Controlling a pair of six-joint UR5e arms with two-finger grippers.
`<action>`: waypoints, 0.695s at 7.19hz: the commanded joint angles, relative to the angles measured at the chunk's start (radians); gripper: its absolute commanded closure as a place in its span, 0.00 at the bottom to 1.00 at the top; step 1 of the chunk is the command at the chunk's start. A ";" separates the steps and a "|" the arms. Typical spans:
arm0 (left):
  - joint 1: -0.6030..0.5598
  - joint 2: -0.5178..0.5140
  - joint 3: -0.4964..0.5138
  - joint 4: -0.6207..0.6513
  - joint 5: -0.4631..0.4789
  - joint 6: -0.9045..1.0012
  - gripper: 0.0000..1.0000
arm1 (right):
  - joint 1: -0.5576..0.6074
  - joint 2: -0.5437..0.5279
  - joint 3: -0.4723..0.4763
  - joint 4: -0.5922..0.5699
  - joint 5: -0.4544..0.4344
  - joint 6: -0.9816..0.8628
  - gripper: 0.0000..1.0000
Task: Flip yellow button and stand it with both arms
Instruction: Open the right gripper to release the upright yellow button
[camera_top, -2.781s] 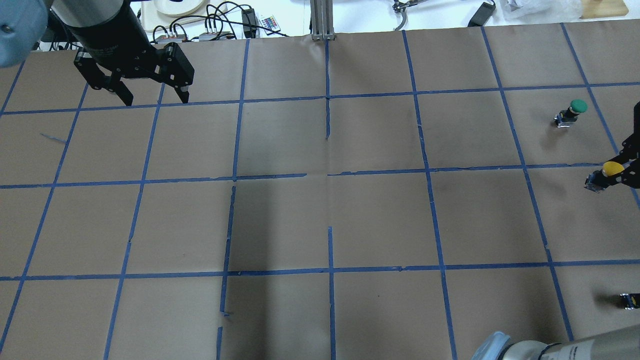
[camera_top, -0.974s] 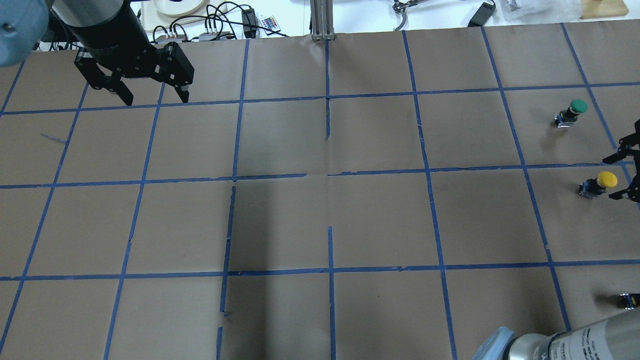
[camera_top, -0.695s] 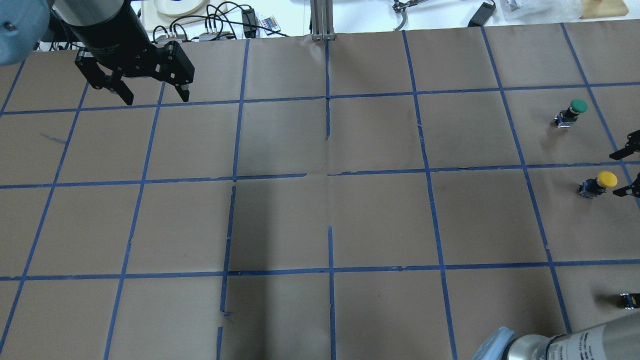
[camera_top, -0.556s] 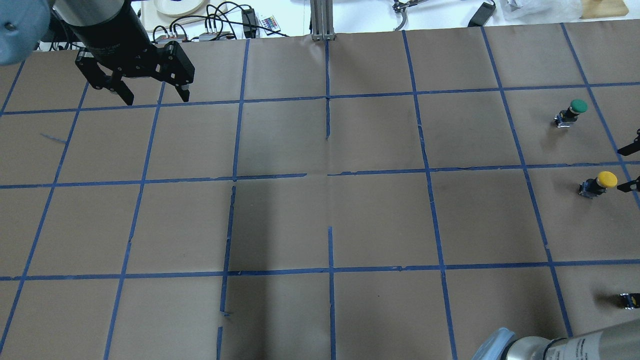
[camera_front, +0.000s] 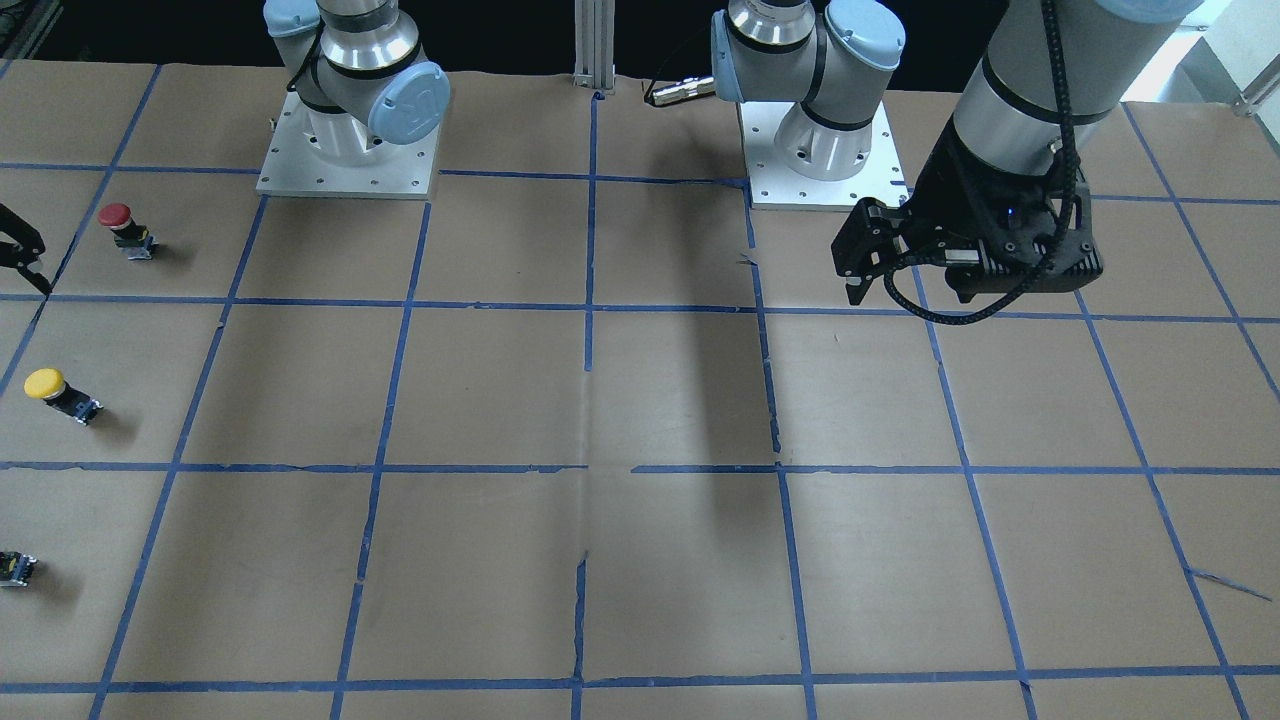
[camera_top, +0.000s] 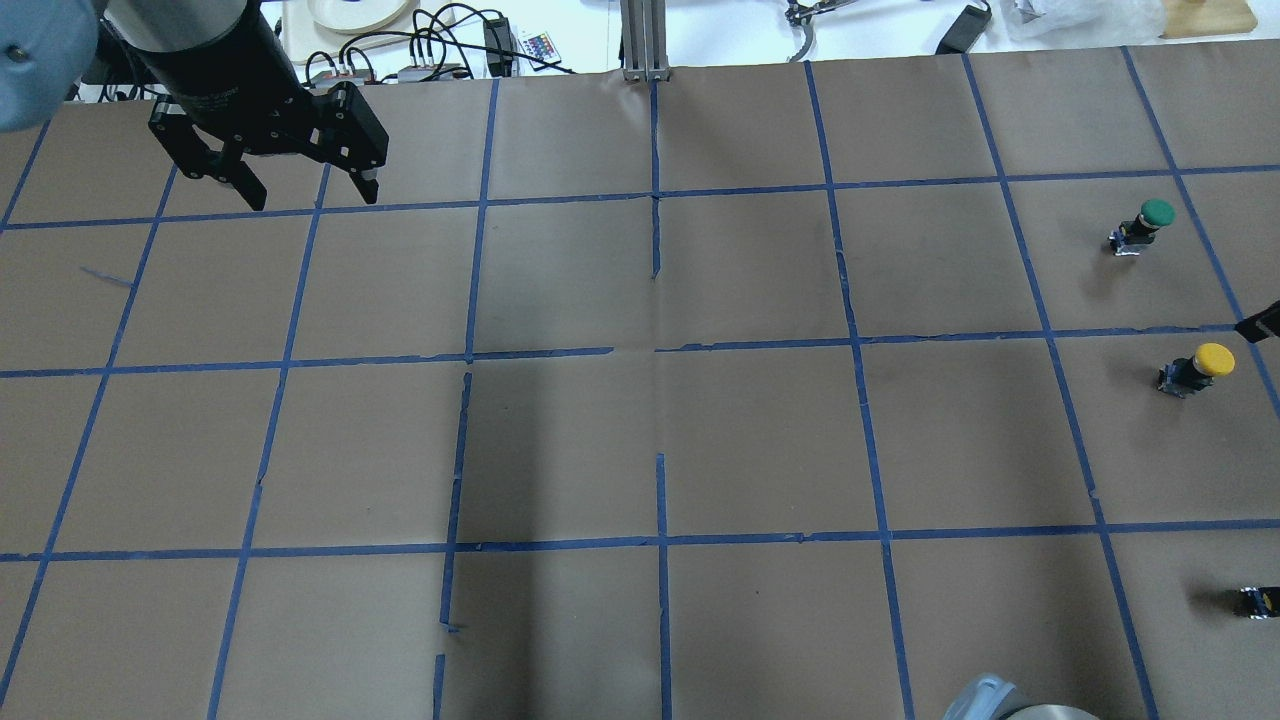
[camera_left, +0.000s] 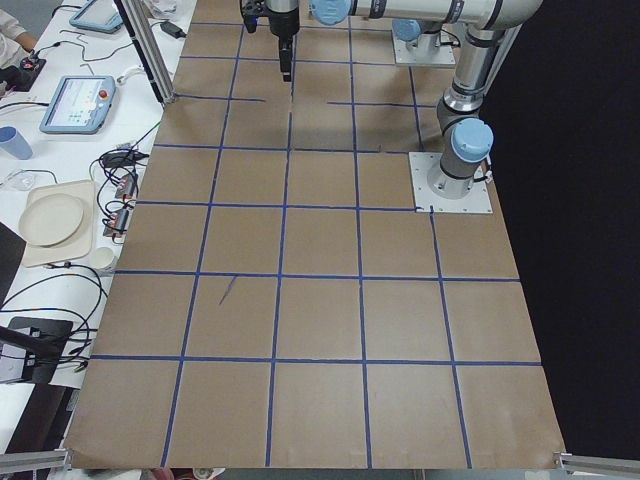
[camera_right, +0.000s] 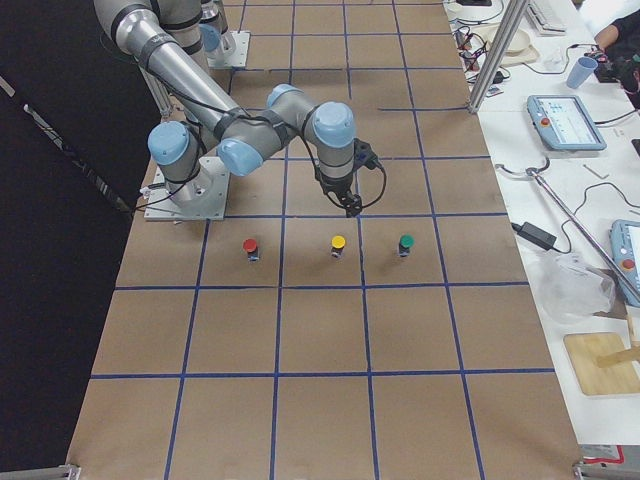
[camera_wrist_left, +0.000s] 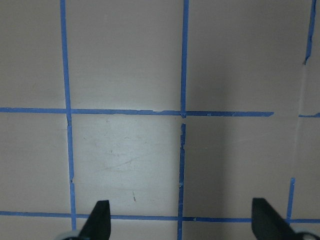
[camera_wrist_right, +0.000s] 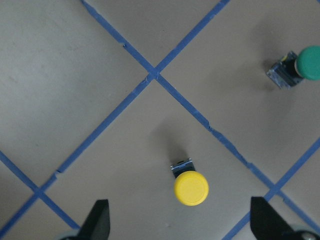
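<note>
- The yellow button (camera_wrist_right: 191, 187) is standing cap-up on the bench (camera_top: 760, 440), touching no tool.
- The right tool (camera_right: 351, 206) is hovering above it, wide open and empty; it should be lifting straight, avoiding the cap.
- The left tool (camera_top: 310, 197) is hovering far away, open, empty.

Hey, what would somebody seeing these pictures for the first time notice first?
Three mushroom-cap buttons stand in a row near the end of the table on the robot's right: a red button, a yellow button in the middle and a green button. The right gripper hangs open above the yellow one, clear of it. The left gripper hangs open far off, over the taped grid at the other end.
</note>
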 joint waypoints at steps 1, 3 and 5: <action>0.002 0.004 0.000 0.000 0.000 0.000 0.00 | 0.066 -0.086 0.000 0.125 -0.026 0.530 0.00; 0.003 0.005 0.000 0.000 0.000 0.002 0.00 | 0.167 -0.155 -0.002 0.208 -0.029 0.872 0.00; 0.005 0.004 0.000 0.000 0.000 0.002 0.00 | 0.297 -0.225 -0.008 0.261 -0.031 1.093 0.00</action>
